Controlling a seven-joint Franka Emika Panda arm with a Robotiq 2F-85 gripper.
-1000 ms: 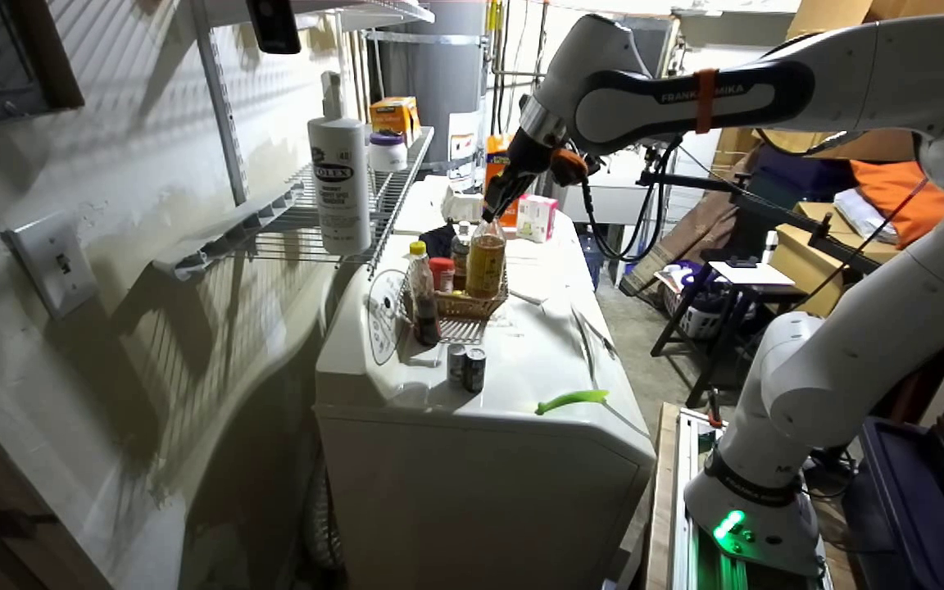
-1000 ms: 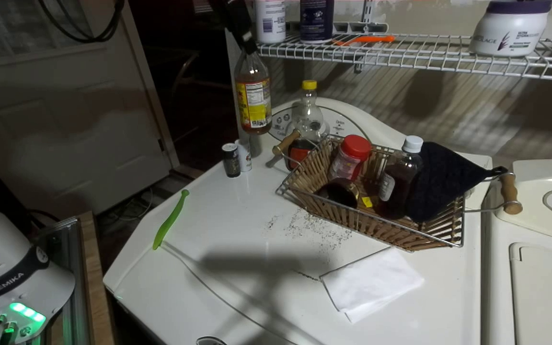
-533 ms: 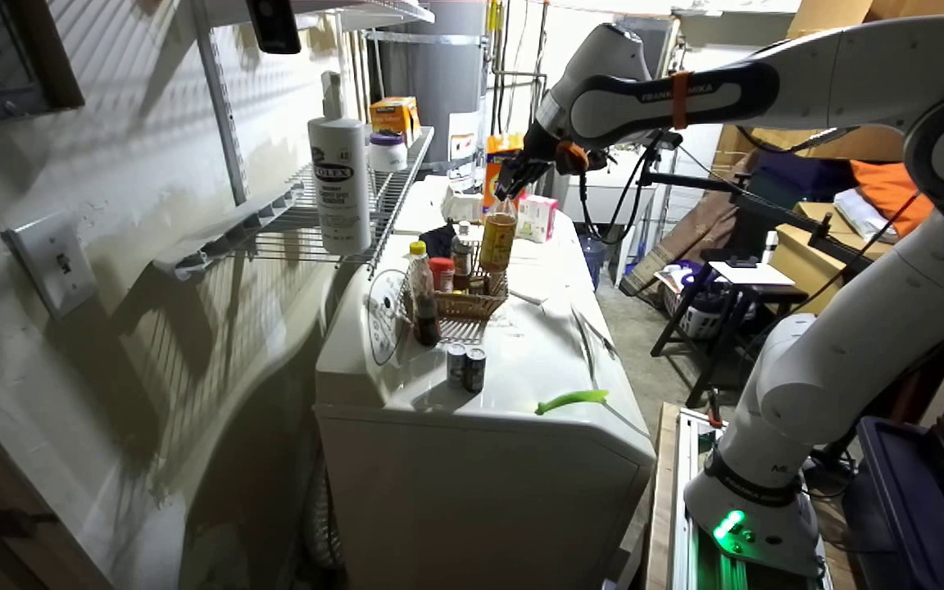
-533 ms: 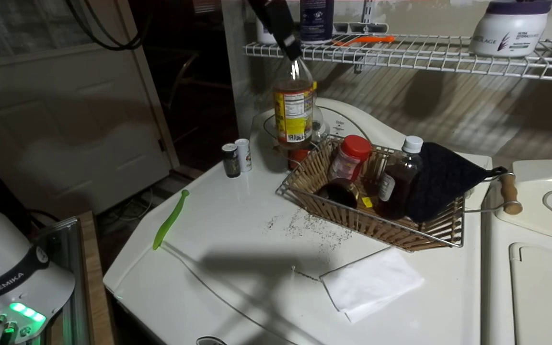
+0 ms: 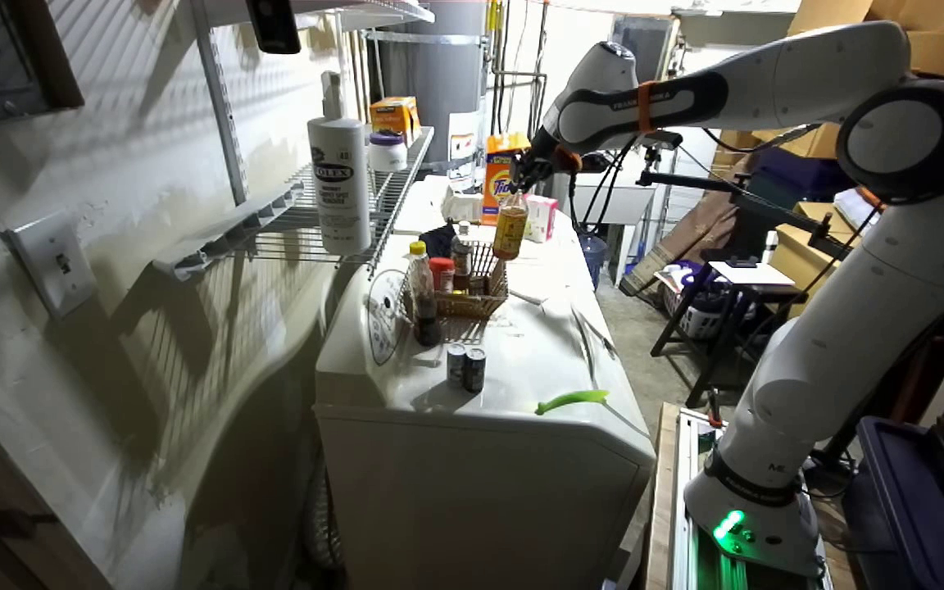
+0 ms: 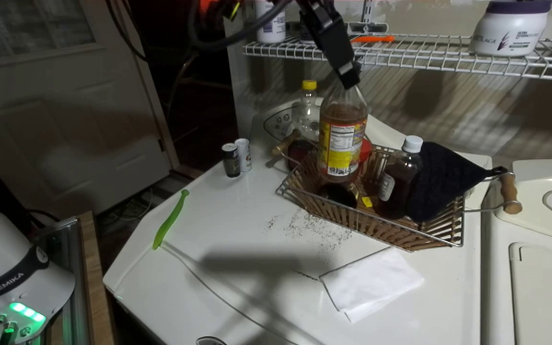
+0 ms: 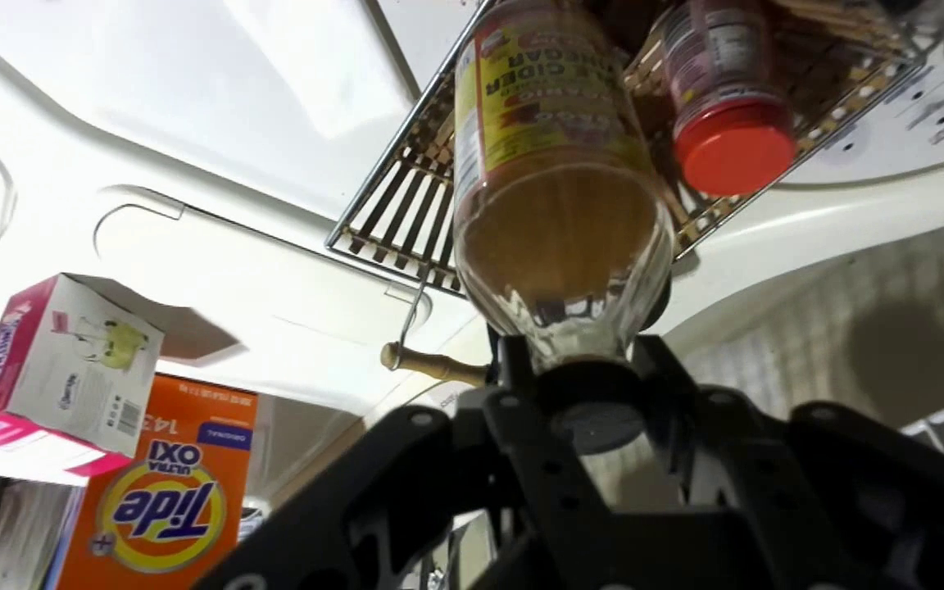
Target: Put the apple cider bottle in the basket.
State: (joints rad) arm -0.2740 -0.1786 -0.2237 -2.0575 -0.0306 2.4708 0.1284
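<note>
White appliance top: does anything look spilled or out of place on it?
Yes: dark specks lie scattered on the white top beside the basket, as an exterior view shows. They look odd on a smooth white surface, perhaps a spill; they are too small to identify.

On the white appliance top [image 6: 218, 203] we note 2 small cans [image 6: 231, 160], 1 dark and 1 white, side by side; a curved green strip [image 6: 169, 223]; a folded white sheet [image 6: 372, 282]; dark specks [image 6: 304, 223]. On the wire shelf [image 6: 429, 52] we log a purple-lidded jar [image 6: 508, 33]. In the wrist view: orange Tide box [image 7: 161, 492], pink-and-white carton [image 7: 70, 369] beside it.
</note>
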